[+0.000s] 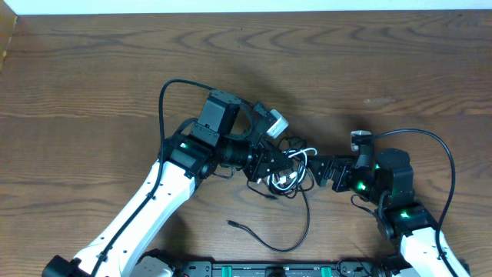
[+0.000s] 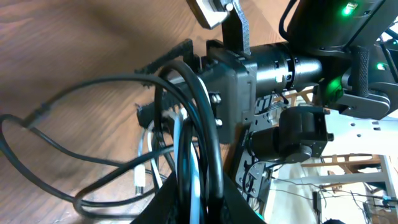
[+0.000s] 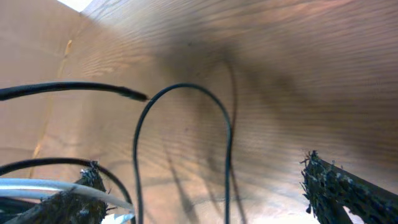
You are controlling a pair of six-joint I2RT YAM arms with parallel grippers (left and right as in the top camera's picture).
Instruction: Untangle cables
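The cables (image 1: 286,174) lie in a small knot of black and white cords between my two grippers at the table's middle. One black cable (image 1: 296,235) trails toward the front and ends in a plug (image 1: 231,224). My left gripper (image 1: 275,165) is shut on a bundle of black cords and a white cable (image 2: 194,180), seen close in the left wrist view, where the left gripper (image 2: 198,198) fills the bottom edge. A white plug (image 2: 138,180) hangs in the air beside it. My right gripper (image 3: 205,196) stands open, and a black cable loop (image 3: 227,134) rises untouched between its fingers (image 3: 339,193).
The wooden table (image 1: 92,61) stretches wide to the back and left. Thick arm cords (image 1: 164,104) (image 1: 444,150) arc above the left arm and the right arm. The right arm's body (image 2: 323,31) sits close in front of the left wrist camera.
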